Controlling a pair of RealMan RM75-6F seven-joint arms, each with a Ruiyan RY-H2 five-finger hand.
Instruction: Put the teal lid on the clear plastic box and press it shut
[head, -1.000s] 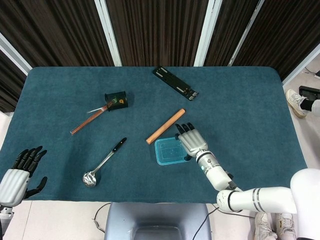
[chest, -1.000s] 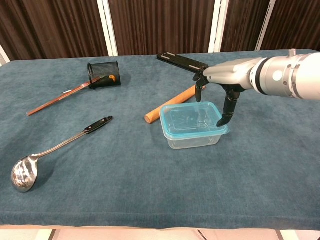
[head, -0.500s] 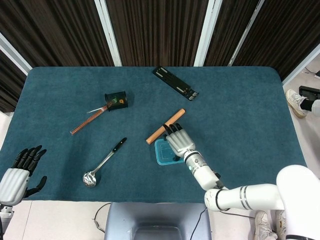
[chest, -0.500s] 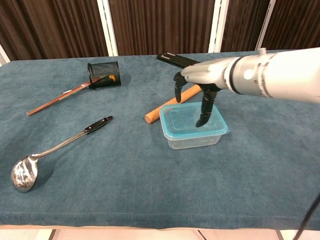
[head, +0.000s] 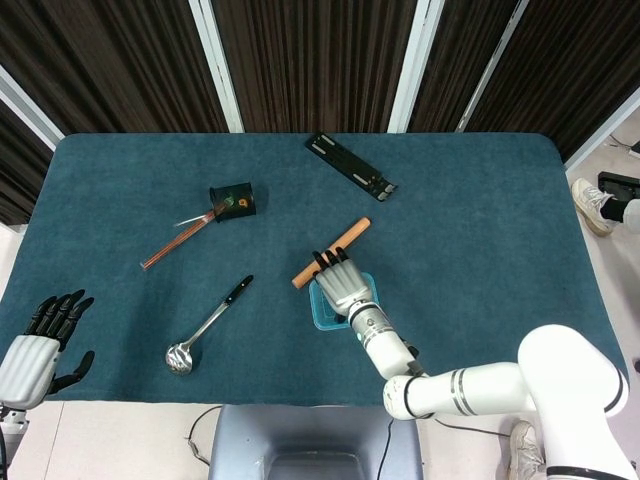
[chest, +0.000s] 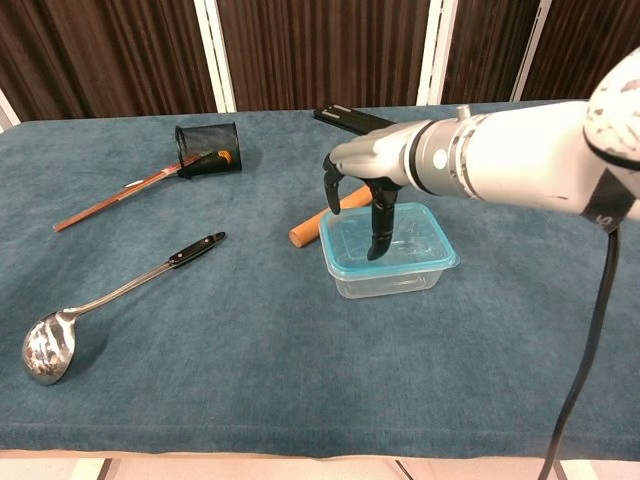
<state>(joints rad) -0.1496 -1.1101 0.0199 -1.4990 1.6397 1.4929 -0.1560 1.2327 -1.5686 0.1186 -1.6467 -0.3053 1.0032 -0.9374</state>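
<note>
The clear plastic box (chest: 390, 281) stands on the table near its middle, with the teal lid (chest: 421, 240) lying on top of it. My right hand (chest: 364, 190) hovers over the left half of the lid, fingers spread and pointing down, one fingertip (chest: 373, 253) at the lid's surface. It holds nothing. In the head view the right hand (head: 343, 286) covers most of the lid (head: 322, 316). My left hand (head: 41, 345) hangs off the table's front left corner, fingers apart and empty.
A wooden rod (chest: 328, 214) lies just behind the box, close to my right hand. A ladle (chest: 110, 296) lies at the front left. A tipped mesh cup (chest: 208, 148) with thin sticks (head: 180, 240) is at the back left, a black bar (chest: 358, 120) at the back.
My right hand has moved leftward across the lid, from the box's right edge to its left half. The box, lid and left hand have stayed put.
</note>
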